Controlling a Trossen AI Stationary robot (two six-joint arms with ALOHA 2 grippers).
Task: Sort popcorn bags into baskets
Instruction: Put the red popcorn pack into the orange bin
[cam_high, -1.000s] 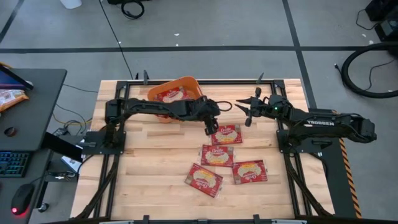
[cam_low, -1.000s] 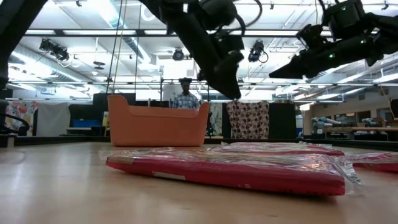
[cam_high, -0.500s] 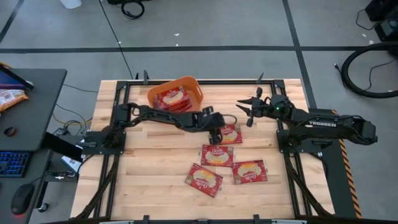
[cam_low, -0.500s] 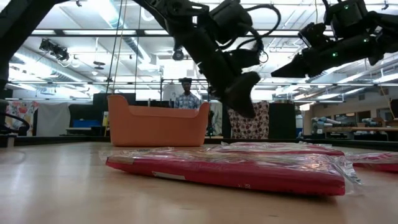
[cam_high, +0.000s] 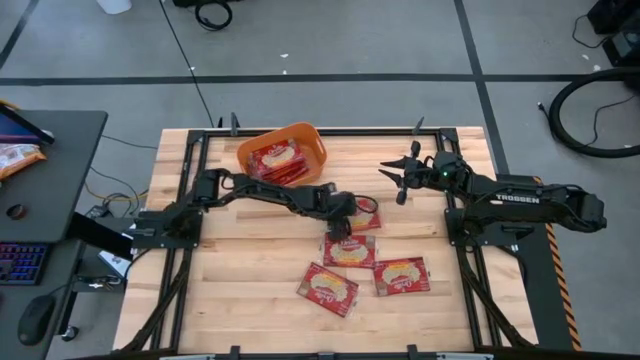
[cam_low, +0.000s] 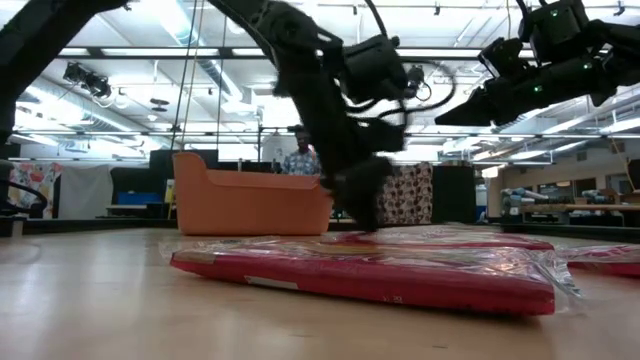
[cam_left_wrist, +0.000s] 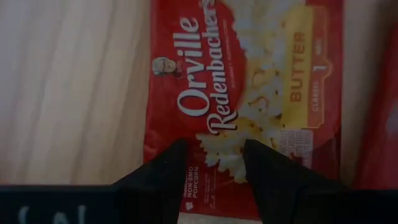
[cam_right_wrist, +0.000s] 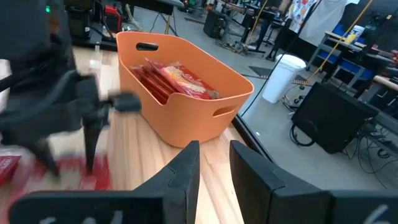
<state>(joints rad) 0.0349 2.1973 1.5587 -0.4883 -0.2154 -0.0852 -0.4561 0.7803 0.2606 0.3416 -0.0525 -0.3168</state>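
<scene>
While my left claw (cam_left_wrist: 214, 163) hovers open above a popcorn bag (cam_left_wrist: 245, 93), its slick wrapper could slip between my fingers (cam_left_wrist: 165, 171) at closing.

A robotics lab: open hall, ceiling track lights (cam_low: 85, 78), cable-strewn concrete floor (cam_high: 330, 40).

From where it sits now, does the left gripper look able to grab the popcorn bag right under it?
Probably yes. The left gripper is low over the popcorn bag, fingers open with the bag's edge between them. Nothing lies on top of it, though a neighbouring bag sits close beside.
</scene>
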